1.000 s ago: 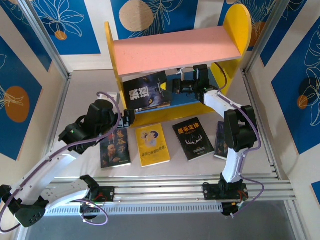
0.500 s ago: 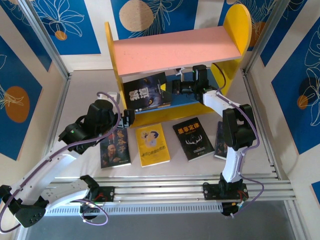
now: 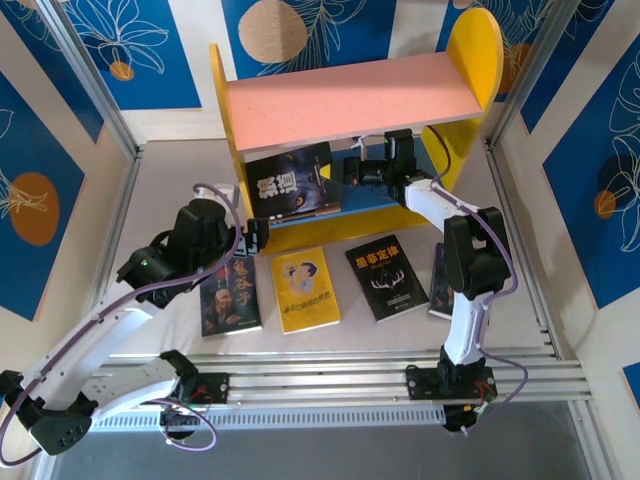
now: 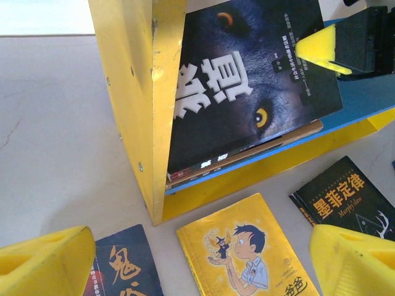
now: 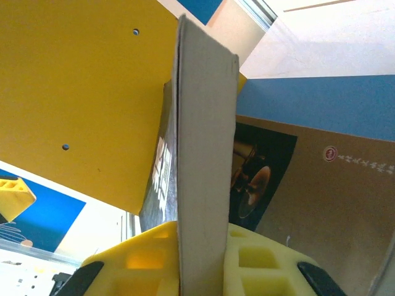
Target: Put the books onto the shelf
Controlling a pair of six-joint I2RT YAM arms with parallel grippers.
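The shelf [image 3: 470, 60] stands at 12 o'clock on the table [image 3: 160, 200]; the wolf book [image 3: 292, 185] sits on its blue board [image 4: 370, 102], under the pink board [image 3: 350, 100], tilted rather than upright, its left part tucked behind the left yellow side; a brown edge shows under it in the left wrist view, and whether that is a second book I cannot tell.

The right gripper [image 3: 350, 172] reaches in at 3 o'clock of the wolf book, closed on its right edge; in the right wrist view the yellow pads [image 5: 259, 259] pinch the pale page edge from both sides.

The left gripper [image 4: 200, 259] hangs near the shelf's 7 o'clock corner, spread wide, nothing between its fingers [image 4: 46, 262].

Four books lie flat on the table at 6 o'clock of the shelf, in a row, apart from one another: the portrait book [image 3: 230, 297] at 9 o'clock, then the yellow book [image 3: 306, 290], the antler book [image 3: 387, 278], and a fourth book [image 3: 441, 280] at 3 o'clock, half hidden by the right arm [image 3: 470, 270]; its cover I cannot make out.
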